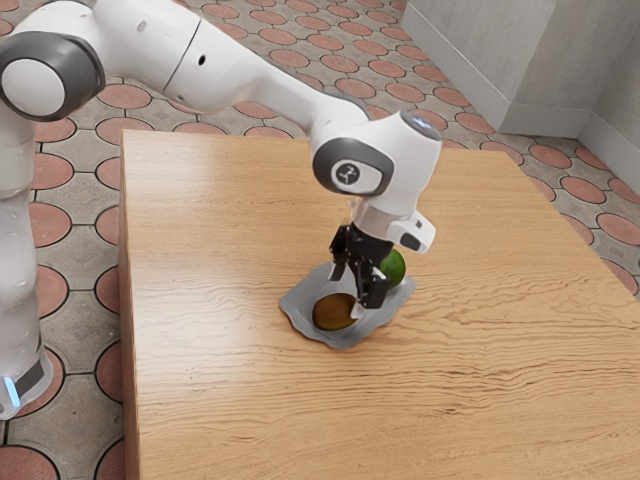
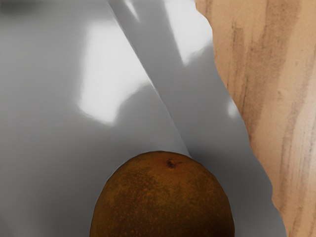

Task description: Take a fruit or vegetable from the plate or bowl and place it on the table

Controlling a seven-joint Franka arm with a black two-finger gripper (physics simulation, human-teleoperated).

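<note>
The pincer [image 1: 348, 295] covers some part of the things below it, so in the exterior view it is hard to see exactly where its tips end. Its two fingers stand apart, one near the brown fruit [image 1: 333, 312] and the other more behind it; if one of them touches the fruit, I cannot tell. The green fruit [image 1: 394, 268] is partly hidden behind the pincer, and its side toward the exterior view's left cannot be seen well. In the wrist view the brown fruit is cut off by the lower edge. Both fruits are in the grey dish [image 1: 300, 303], which has a wavy rim and lies on the bench [image 1: 230, 385]. The brown one rests inside the dish, at the side nearer to the exterior camera, and the green one is at the far side, apart from it. The exterior view gives the green fruit and the whole arm [image 1: 270, 85] reaching over the bench, while the wrist view gives a small dark mark on the brown skin, bright reflections and a thin crease in the grey surface.
</note>
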